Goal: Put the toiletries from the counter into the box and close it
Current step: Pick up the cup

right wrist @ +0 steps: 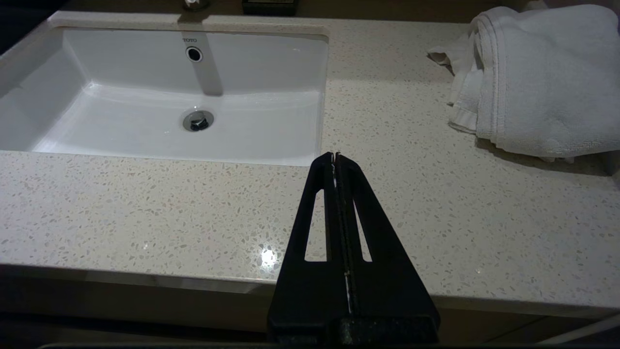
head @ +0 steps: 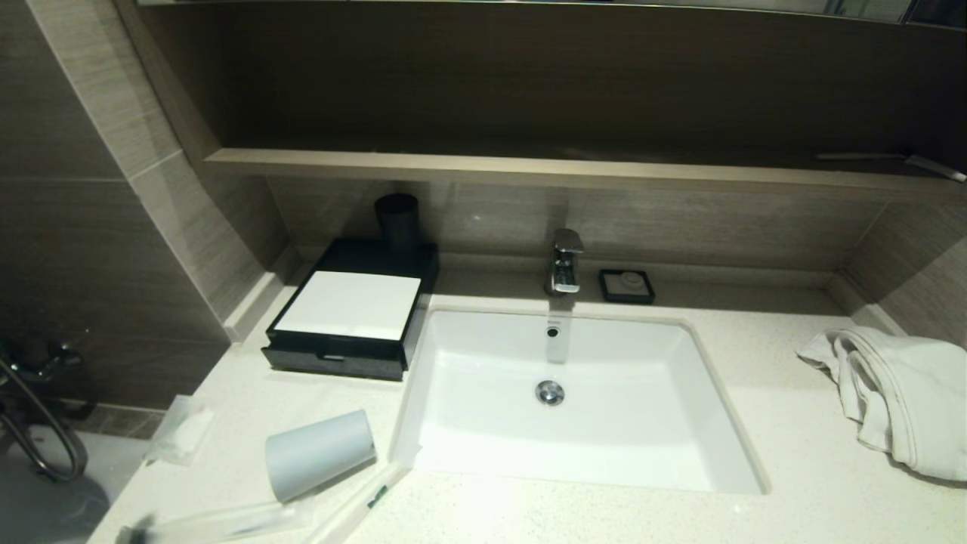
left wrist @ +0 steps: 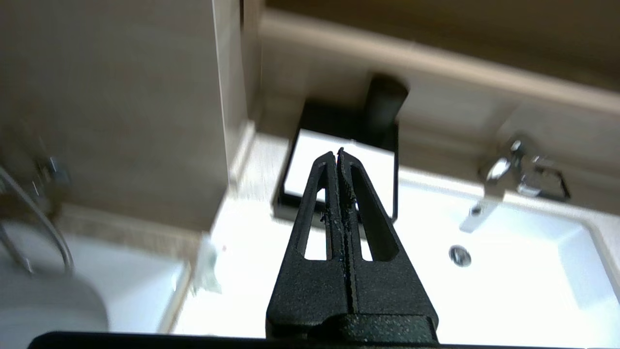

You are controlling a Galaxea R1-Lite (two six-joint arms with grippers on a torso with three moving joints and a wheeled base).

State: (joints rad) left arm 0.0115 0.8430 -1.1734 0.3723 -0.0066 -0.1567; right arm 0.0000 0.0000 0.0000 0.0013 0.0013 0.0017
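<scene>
The box [head: 347, 306] is a low black case with a white top, at the counter's [head: 604, 514] back left; its drawer front [head: 332, 361] faces me. A small clear packet [head: 181, 432] lies at the counter's left edge. Two long translucent sachets [head: 227, 521] [head: 363, 500] lie near the front edge. Neither gripper shows in the head view. My left gripper [left wrist: 337, 153] is shut and empty, held above the counter in line with the box [left wrist: 310, 167], the packet [left wrist: 206, 264] off to one side. The right gripper [right wrist: 335, 155] is shut and empty over the counter's front edge [right wrist: 145, 278], beside the basin [right wrist: 145, 97].
A pale grey cup [head: 317, 453] lies on its side between the packet and the sachets. A black cup [head: 397, 219] stands on the back of the box. The faucet [head: 565, 261] and a black soap dish [head: 626, 286] are at the back. A white towel [head: 899, 400] lies at right.
</scene>
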